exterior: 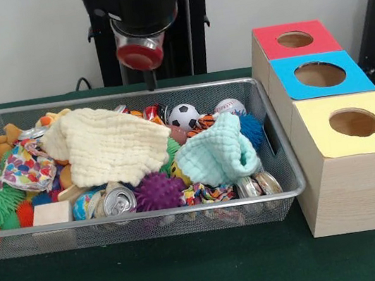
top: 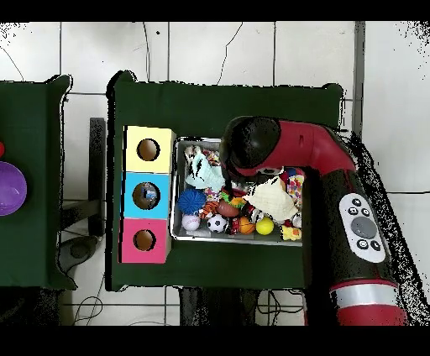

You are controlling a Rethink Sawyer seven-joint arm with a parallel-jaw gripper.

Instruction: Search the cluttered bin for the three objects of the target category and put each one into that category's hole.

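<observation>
You are in the search step, with nothing lifted yet. The fingers [exterior: 150, 82] hang over the middle of the bin [exterior: 150, 217], above the clutter. Only a thin dark tip shows below the arm's wrist, so you cannot tell whether they are released or clenched. In the overhead view the arm's head covers them entirely.

No pale blue bottle shows anywhere in the bin. If any remain, they probably lie buried. The likeliest covers are the cream cloth [exterior: 110, 145], below the fingers and off to the side away from the boxes, and the mint cloth [exterior: 215, 154], below the fingers and towards the boxes. Since no bottle shows, you cannot judge its long axis or where its neck points.

The silver can [exterior: 119, 202] lies beyond the cream cloth from the fingers, by the near rim. It points its top at the front camera, and it is not your target.

The next move probably calls for drawing a cloth aside to uncover what it hides. The blue hole [exterior: 320, 74] lies well apart from the fingers, past the bin's end, in the middle box on the counter [exterior: 159, 273]. Something pale shows inside it from overhead, but you cannot tell what
</observation>
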